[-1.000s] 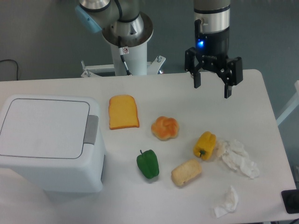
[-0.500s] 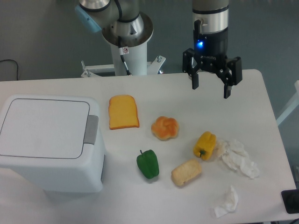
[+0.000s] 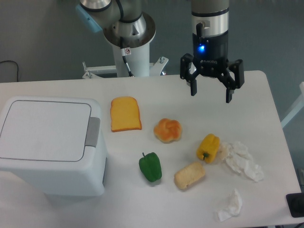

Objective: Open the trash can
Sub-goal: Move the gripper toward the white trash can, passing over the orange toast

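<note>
The gripper [image 3: 210, 91] is hanging with its fingers apart and holding nothing, while the trash can [image 3: 50, 145] is sitting closed far to its left and nearer the camera, probably stiff, light plastic best opened by pressing its grey tab [image 3: 92, 131].

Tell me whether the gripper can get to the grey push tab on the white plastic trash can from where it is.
Probably yes. The gripper, jaws open and empty, hangs above the far table edge. The grey push tab faces it unobstructed; the orange bread slice lies low between them.
</note>
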`<act>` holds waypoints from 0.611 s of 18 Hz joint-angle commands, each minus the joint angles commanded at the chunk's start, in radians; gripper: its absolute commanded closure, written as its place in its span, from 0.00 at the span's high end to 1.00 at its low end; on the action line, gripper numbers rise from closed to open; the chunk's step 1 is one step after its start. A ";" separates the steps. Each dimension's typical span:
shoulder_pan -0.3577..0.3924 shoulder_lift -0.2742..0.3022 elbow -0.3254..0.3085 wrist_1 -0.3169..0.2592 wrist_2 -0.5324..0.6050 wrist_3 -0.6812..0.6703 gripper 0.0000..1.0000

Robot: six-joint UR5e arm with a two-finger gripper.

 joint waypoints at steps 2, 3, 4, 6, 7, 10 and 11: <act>-0.002 -0.003 0.003 0.002 -0.002 -0.011 1.00; -0.003 -0.005 0.005 0.000 -0.002 -0.022 1.00; -0.003 -0.005 0.008 0.000 -0.002 -0.040 1.00; -0.006 -0.014 0.021 0.002 -0.003 -0.090 1.00; -0.015 -0.020 0.031 0.000 -0.003 -0.110 1.00; -0.028 -0.031 0.048 0.003 -0.006 -0.169 1.00; -0.029 -0.034 0.048 0.009 -0.009 -0.175 1.00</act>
